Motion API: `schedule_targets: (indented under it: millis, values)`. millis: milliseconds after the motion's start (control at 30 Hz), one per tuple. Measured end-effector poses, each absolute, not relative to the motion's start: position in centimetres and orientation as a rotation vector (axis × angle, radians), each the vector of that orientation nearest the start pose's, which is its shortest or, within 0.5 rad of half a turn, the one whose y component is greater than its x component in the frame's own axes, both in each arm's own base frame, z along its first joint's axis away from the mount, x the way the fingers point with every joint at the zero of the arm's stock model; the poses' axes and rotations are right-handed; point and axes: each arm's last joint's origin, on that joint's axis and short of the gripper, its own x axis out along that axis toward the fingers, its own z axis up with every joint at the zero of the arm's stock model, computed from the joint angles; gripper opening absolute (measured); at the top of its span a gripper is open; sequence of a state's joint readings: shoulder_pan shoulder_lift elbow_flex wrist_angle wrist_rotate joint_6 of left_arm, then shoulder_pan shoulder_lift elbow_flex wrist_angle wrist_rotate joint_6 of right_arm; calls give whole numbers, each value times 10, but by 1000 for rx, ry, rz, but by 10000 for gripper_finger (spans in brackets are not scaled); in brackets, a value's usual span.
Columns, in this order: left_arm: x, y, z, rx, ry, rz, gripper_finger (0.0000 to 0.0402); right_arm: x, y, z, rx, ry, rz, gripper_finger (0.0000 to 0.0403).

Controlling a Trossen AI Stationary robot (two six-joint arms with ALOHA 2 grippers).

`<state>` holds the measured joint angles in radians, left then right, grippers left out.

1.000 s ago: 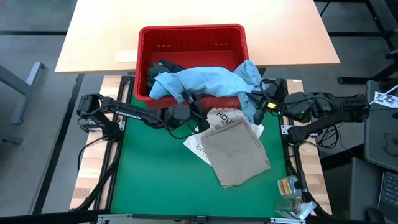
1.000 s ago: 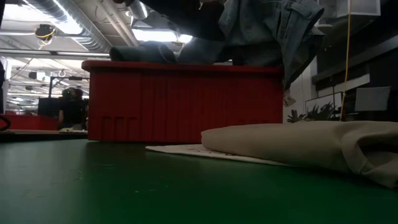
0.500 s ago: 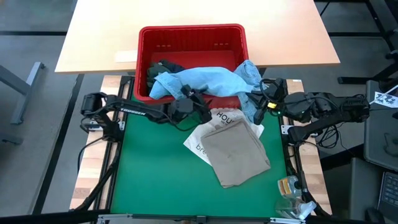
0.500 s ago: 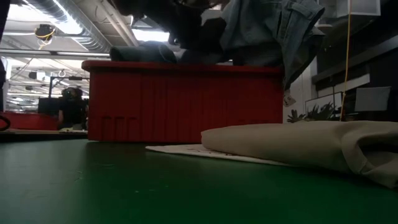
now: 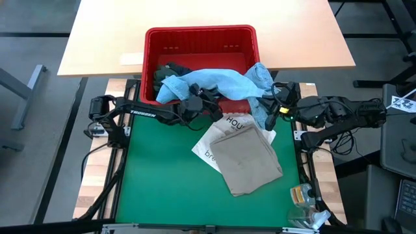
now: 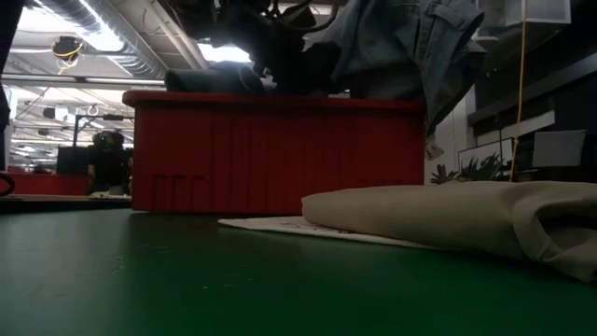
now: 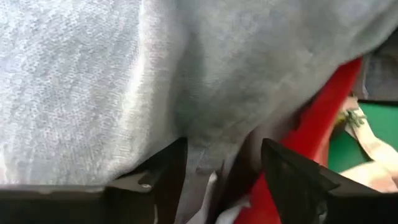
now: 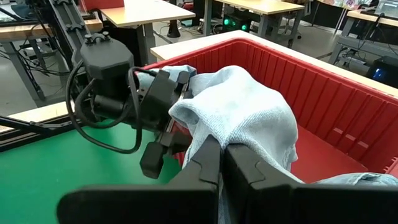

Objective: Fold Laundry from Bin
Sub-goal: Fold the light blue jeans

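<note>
The blue shirt (image 5: 214,83) hangs over the near rim of the bin (image 5: 200,36), with the right gripper (image 5: 268,104) clamped on its end at the bin's near right corner. The left gripper (image 7: 221,163) is spread around a fold at the rim; I'd say it should bite only that one layer and clear the red edge before both lift together

You are looking at a robotics lab or workshop bay. Exposed silver ducting (image 6: 121,28) and strip lights (image 6: 70,21) are running across an open ceiling. Wooden workbenches (image 8: 146,12) on metal legs are standing in rows beyond the rig, with cables and lit equipment underneath. A person (image 6: 107,163) is sitting far back. A green mat (image 5: 169,182) is covering the work surface.
</note>
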<state>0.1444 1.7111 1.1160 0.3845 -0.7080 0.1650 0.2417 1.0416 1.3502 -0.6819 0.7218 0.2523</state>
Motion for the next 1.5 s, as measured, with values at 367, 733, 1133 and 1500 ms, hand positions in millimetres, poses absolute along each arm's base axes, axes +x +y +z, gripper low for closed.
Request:
schedule_targets:
  millis: [367,733,1133,1500]
  values:
    - [377,76,260,196,247,718,140,184,26,430,71,271,-512,5]
    - [378,77,267,180,165,674,193,184,26,430,71,271,-512,5]
    - [376,90,273,164,104,724,225,185,26,430,71,271,-512,5]
    - [375,92,278,157,52,741,111,185,26,430,71,271,-511,5]
